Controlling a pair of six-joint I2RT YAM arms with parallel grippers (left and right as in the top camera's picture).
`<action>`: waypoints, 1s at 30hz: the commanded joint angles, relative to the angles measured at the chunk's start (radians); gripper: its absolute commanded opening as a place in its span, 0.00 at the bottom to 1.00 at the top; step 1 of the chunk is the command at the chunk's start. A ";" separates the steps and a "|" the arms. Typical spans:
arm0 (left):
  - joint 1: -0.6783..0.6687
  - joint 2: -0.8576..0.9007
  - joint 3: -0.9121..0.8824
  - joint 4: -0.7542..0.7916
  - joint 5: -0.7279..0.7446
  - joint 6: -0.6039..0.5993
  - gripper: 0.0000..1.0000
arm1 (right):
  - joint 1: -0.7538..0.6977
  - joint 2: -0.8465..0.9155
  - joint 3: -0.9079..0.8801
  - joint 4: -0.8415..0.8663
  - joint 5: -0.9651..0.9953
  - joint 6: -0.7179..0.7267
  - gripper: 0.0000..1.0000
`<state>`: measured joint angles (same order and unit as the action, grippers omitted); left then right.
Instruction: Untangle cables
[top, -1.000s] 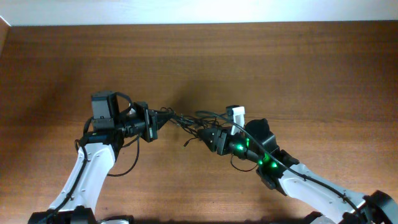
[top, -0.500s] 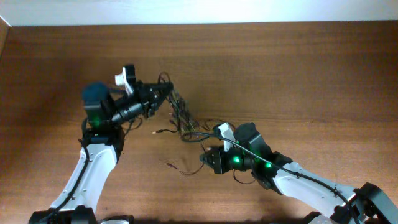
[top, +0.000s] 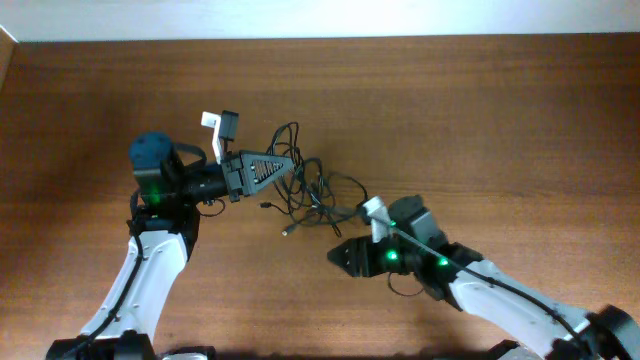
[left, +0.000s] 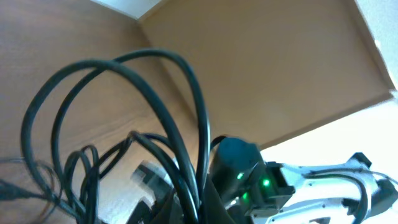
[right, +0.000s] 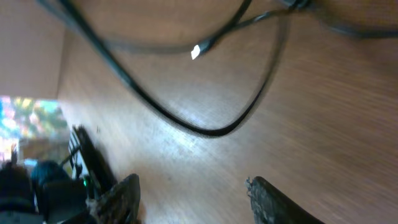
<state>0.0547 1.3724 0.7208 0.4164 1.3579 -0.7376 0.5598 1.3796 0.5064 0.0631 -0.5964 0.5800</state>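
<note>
- Left gripper (top: 290, 164): jaws clamped together on the cables (top: 310, 190).
- Cables: a tangled bunch trailing from the left gripper's tip, spreading to its right over the table (top: 480, 120).
- Right gripper (right: 196, 199): jaws apart and empty, lower right of the left gripper, near the bunch.

Robotics laboratory workstation: 2 white-and-black robot arms, the left arm (top: 150, 265) and the right arm (top: 505, 298), stand at a brown wood-grain table (top: 470, 120), with green indicator lights (top: 385, 258) lit.

overhead top-down, both wrists close, sharing cables (top: 312, 186)
</note>
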 joint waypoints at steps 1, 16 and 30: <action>0.007 -0.010 0.013 -0.170 -0.151 0.103 0.00 | -0.073 -0.088 -0.003 -0.014 -0.029 -0.013 0.60; -0.142 -0.011 0.013 -0.398 -0.281 -0.187 0.00 | 0.040 -0.111 -0.003 0.298 0.111 -0.153 0.61; -0.183 -0.011 0.013 -0.409 -0.364 0.063 0.17 | -0.098 -0.118 -0.003 0.314 0.084 -0.153 0.04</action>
<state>-0.1268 1.3724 0.7300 0.0799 1.0595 -0.8238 0.5293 1.3148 0.5034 0.3721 -0.4435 0.4305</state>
